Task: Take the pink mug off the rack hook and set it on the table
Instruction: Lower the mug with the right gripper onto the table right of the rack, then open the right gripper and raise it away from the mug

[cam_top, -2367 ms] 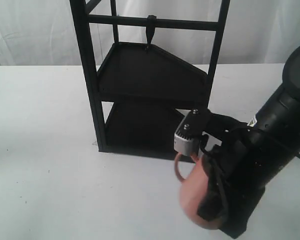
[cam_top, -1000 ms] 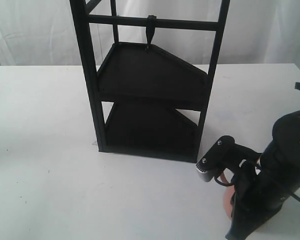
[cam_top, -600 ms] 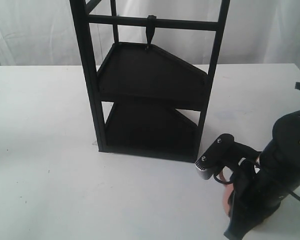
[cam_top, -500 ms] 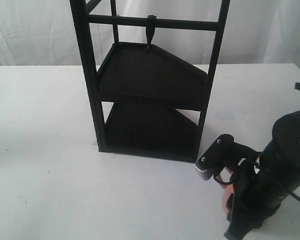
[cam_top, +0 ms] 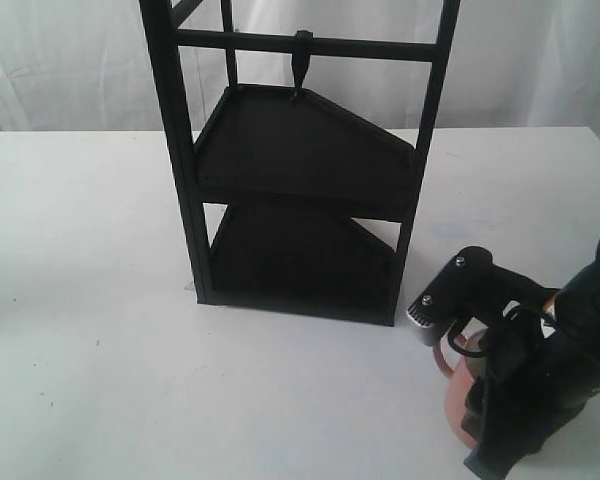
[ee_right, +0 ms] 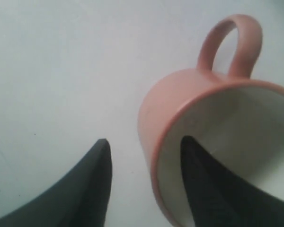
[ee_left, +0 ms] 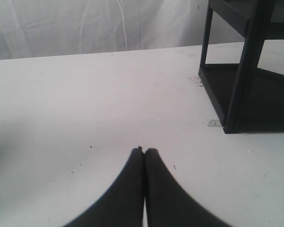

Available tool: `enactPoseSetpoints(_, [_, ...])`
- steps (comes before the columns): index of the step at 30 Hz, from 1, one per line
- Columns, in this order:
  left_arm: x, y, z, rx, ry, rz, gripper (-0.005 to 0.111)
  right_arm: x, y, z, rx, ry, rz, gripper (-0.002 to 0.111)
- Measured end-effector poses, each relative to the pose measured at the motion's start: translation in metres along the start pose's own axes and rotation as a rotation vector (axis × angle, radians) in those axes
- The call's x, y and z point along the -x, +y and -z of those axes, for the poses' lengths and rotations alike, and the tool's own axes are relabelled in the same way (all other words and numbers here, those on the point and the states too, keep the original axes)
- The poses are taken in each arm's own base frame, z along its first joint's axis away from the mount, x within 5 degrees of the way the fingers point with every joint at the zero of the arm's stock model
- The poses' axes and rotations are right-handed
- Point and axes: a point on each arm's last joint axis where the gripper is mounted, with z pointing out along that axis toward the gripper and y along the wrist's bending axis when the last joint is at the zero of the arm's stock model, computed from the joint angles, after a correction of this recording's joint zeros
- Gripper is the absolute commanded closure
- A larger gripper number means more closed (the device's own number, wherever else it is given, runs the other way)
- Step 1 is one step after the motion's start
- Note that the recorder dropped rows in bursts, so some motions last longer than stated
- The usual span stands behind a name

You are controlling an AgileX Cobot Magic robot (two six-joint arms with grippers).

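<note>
Here, pink mug [ee_right: 180, 109] on table [cam_top: 90, 250] beside rack [cam_top: 300, 150]; right gripper [ee_right: 145, 141] fingers apart astride its rim, left gripper [ee_left: 144, 150] fingers together

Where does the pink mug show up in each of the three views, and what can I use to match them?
Exterior view: the pink mug is low on the right, on the table, right of the rack.
Left wrist view: not in it.
Right wrist view: the pink mug is close up, mouth toward the camera, with the right gripper straddling its wall.
Shared landmark: the white table, in all three.
</note>
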Motion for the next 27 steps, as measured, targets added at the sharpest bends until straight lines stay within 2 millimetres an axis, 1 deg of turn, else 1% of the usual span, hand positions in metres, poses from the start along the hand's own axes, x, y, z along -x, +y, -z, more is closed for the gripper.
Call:
enactPoseSetpoints(14, [0.0,0.0,0.0,0.0,0.0,0.0,0.107,-0.01,0.009,0.05,-0.058,-0.191,-0.05,0.064])
enactPoseSetpoints(25, [0.0,0.0,0.0,0.0,0.0,0.0,0.107,-0.026,0.018,0.093,-0.122,-0.391,-0.081,0.064])
enactPoseSetpoints(27, [0.0,0.0,0.0,0.0,0.0,0.0,0.107,-0.03,0.02,0.102,-0.136,-0.445,-0.091,0.067])
